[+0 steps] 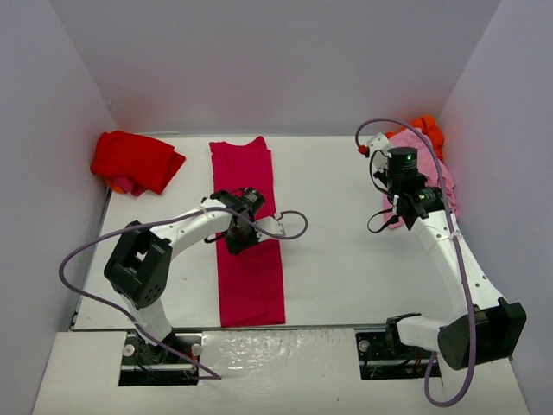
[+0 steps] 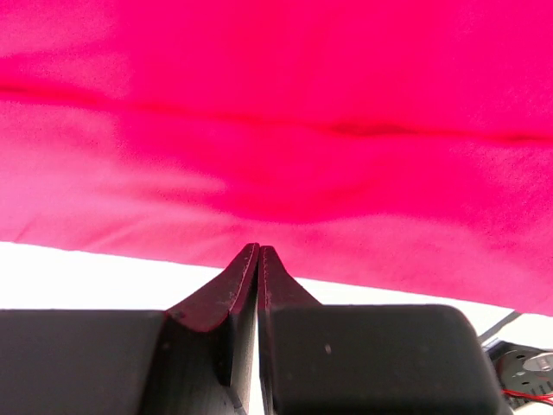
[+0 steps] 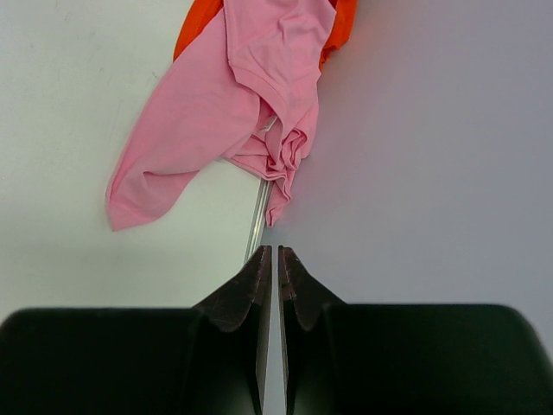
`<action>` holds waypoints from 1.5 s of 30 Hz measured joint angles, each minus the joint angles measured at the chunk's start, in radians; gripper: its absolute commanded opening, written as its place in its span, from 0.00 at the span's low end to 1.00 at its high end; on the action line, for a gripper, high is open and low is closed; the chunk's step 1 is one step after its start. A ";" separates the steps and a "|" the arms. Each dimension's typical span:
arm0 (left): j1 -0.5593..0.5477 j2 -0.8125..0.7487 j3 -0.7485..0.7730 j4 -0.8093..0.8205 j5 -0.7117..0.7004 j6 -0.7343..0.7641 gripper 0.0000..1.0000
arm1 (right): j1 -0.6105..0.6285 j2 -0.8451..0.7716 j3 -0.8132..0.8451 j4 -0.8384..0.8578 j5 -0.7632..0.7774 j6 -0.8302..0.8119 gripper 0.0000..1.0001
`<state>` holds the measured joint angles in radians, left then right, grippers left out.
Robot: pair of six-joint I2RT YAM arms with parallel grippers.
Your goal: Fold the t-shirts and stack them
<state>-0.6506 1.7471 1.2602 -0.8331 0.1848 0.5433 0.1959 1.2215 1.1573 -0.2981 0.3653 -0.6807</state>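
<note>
On the white, smooth table (image 1: 346, 259) the crimson-magenta t-shirt (image 1: 251, 281) lies left of the middle, folded into a long flat strip with straight side edges. Its long axis runs from the far side of the table towards the near edge, leaning only a little. Which end is the neck, I cannot tell. In the left wrist view the cloth looks soft and matte, with shallow creases running across the picture.

The left gripper (image 2: 259, 248) is over the middle part of this strip. Its two dark wedge-shaped fingers are pressed together and their tips meet at the edge of the cloth. No cloth is pinched between them.

The bright red t-shirt (image 1: 136, 160) is a thick folded bundle in the far left corner, close to the wall and apart from the strip.

In the far right corner the pale pink t-shirt (image 3: 229, 112) lies crumpled and unfolded, with one part spread flat on the table and a bunch of wrinkles beside the pale grey wall (image 3: 432, 173). The orange t-shirt (image 3: 192, 30) is under it, showing at both sides.

The right gripper (image 3: 276, 251) points at the pink cloth but is apart from it. Its fingers are together with only a thin slit between them, holding nothing.
</note>
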 measured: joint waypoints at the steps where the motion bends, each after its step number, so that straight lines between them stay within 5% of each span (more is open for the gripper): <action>1: 0.010 -0.013 0.000 -0.001 -0.006 0.002 0.00 | 0.000 -0.005 -0.003 -0.001 0.000 0.000 0.07; 14: 0.158 -0.011 0.145 -0.006 -0.049 0.010 0.00 | 0.000 -0.038 -0.005 0.000 0.000 -0.004 0.07; 28: 0.272 0.432 0.492 -0.136 0.022 0.083 0.00 | 0.000 -0.039 -0.005 -0.005 -0.006 -0.003 0.08; 40: 0.357 0.724 1.001 -0.294 0.055 0.111 0.00 | 0.002 -0.040 -0.005 -0.015 -0.004 0.001 0.07; 45: 0.366 0.758 1.067 -0.308 0.058 0.112 0.00 | 0.009 -0.039 -0.005 -0.022 0.004 0.004 0.07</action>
<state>-0.2849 2.5051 2.3269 -1.1409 0.2423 0.6556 0.2045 1.1823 1.1519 -0.3197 0.3696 -0.6767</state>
